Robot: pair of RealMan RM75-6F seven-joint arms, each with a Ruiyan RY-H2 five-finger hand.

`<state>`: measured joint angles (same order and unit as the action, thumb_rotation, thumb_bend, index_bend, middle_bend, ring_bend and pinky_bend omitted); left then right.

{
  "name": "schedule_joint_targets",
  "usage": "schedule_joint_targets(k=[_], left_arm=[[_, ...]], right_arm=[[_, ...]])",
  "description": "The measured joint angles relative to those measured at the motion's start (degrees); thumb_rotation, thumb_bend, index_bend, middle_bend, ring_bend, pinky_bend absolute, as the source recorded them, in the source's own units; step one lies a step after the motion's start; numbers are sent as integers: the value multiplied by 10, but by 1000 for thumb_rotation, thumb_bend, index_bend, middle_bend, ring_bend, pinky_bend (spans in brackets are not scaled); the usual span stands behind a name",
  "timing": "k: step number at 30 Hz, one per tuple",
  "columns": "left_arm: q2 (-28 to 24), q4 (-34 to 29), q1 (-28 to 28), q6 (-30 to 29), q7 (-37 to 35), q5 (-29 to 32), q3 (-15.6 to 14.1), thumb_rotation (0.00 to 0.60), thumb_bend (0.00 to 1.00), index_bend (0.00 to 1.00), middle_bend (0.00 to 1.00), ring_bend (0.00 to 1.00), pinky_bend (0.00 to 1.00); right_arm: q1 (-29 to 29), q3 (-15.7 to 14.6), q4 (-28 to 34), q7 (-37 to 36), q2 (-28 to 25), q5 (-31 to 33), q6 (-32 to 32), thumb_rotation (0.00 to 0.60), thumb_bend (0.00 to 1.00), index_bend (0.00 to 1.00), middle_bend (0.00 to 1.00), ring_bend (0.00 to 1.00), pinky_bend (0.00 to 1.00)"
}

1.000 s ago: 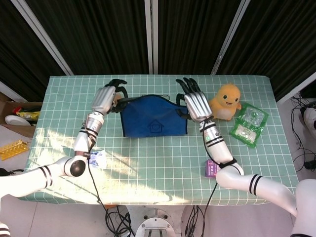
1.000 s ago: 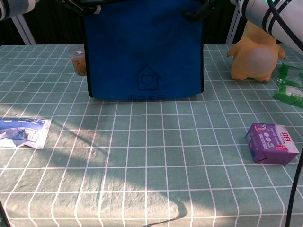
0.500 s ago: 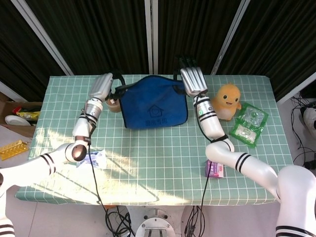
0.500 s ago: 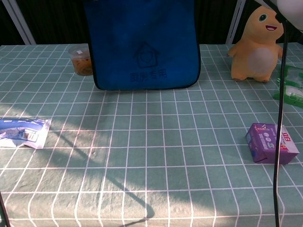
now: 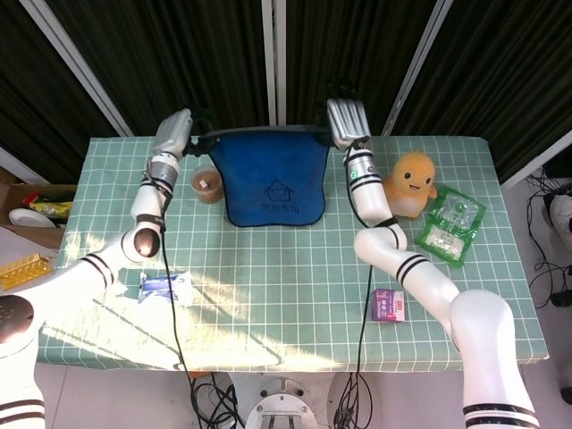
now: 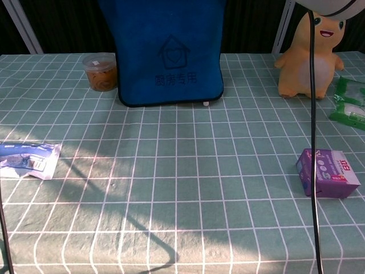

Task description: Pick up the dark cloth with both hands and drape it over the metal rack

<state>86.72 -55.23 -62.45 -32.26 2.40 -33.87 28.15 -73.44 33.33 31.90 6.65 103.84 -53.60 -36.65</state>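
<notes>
Raised higher than before, dark blue cloth (image 5: pixel 272 184) is gripped at its top corners by left hand (image 5: pixel 173 134) and right hand (image 5: pixel 346 122).

On the bench (image 6: pixel 171 228) stand a yellow plush duck (image 6: pixel 308 57) and a small cup of snack (image 6: pixel 100 71). A purple box (image 6: pixel 328 172), green packets (image 5: pixel 452 225) and a blue-white sachet (image 6: pixel 28 160) lie there.

- Hanging dark cloth (image 5: pixel 272 183) blocks the far middle of the table (image 5: pixel 295 286), with a snack cup (image 5: pixel 206 183) just to its left.
- Yellow duck toy (image 5: pixel 409 183) and green packets (image 5: pixel 451 225) crowd the far right.
- Purple box (image 5: pixel 386 305) and a flat wrapper (image 5: pixel 165 287) (low) flank the open middle.
</notes>
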Motion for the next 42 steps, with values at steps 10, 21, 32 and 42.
schedule_joint_targets(k=[10, 21, 32, 42], left_arm=[[34, 100, -28, 48, -23, 3, -13, 425, 173, 0, 27, 100, 185], [19, 53, -9, 3, -56, -65, -17, 389, 159, 0, 17, 70, 177], [-122, -261, 116, -231, 20, -213, -80, 369, 159, 49, 35, 67, 178], [-201, -420, 363, -544, 153, -406, -251, 390, 159, 70, 59, 60, 176]], right_arm=[[-53, -16, -106, -14, 38, 12, 102, 600, 60, 0, 0, 0, 0], [-12, -32, -22, -35, -16, -5, 66, 600, 54, 0, 0, 0, 0], [171, -92, 359, -44, -186, -120, -184, 600, 72, 0, 0, 0, 0], [510, -272, 598, -59, -338, -277, -519, 600, 70, 0, 0, 0, 0]])
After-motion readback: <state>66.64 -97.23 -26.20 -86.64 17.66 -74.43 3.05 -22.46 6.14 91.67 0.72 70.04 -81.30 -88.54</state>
